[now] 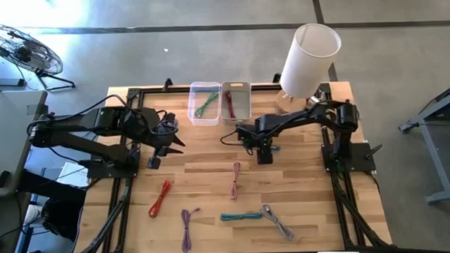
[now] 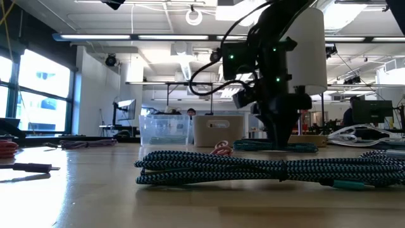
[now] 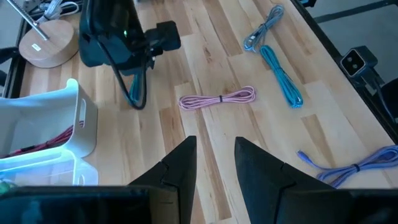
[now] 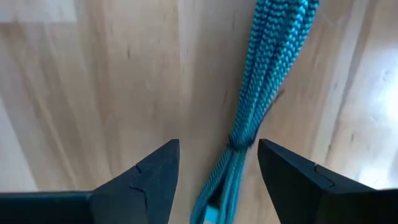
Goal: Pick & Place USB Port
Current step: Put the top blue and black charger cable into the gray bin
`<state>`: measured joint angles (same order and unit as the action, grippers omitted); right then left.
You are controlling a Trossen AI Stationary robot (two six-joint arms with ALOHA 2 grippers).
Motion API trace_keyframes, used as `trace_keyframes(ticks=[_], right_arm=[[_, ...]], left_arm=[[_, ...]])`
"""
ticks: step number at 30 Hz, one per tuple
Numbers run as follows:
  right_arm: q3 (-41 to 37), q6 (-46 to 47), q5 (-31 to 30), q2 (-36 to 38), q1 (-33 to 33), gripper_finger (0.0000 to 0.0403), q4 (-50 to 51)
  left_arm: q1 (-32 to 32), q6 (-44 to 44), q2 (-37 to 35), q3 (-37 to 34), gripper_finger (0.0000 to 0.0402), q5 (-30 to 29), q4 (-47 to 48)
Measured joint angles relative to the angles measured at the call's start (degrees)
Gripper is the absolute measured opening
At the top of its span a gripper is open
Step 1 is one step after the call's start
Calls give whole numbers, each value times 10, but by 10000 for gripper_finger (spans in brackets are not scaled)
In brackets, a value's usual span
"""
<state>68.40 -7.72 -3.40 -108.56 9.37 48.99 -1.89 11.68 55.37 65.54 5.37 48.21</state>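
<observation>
A teal braided cable bundle [image 4: 261, 74] lies on the wooden table under my right gripper [image 4: 217, 146]. The gripper points straight down near the table's middle [image 1: 264, 155] and is open, with one finger on either side of the bundle near its tie and touching neither side. The same bundle [image 3: 138, 93] shows below that gripper in the left wrist view. My left gripper [image 3: 216, 142] is open and empty, held above the table's left part [image 1: 173, 136]. At the far edge, a clear bin [image 1: 205, 103] holds a green cable and a white bin [image 1: 236, 102] holds a red one.
Other bundled cables lie on the near half of the table: red [image 1: 160, 198], pink [image 1: 235, 179], purple [image 1: 187, 225], a second teal one [image 1: 239, 215] and grey [image 1: 277, 221]. A white cylinder on a wooden base [image 1: 309, 60] stands at the far right corner.
</observation>
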Motion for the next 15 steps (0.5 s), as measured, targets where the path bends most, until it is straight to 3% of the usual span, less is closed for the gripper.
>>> trace_keyframes(ticks=[4,7,10,13,15], right_arm=[[0,18,4,-11,8,206,-9],[1,34,11,-15,14,182,-8],[1,44,14,-16,15,129,-7],[1,45,16,-16,15,43,-7],[1,49,22,-16,15,19,-11]], left_arm=[[0,0,0,0,106,0,0],[0,0,0,0,106,0,0],[0,-1,0,0,106,0,0],[0,-5,0,0,106,0,0],[0,-6,0,0,106,-1,0]])
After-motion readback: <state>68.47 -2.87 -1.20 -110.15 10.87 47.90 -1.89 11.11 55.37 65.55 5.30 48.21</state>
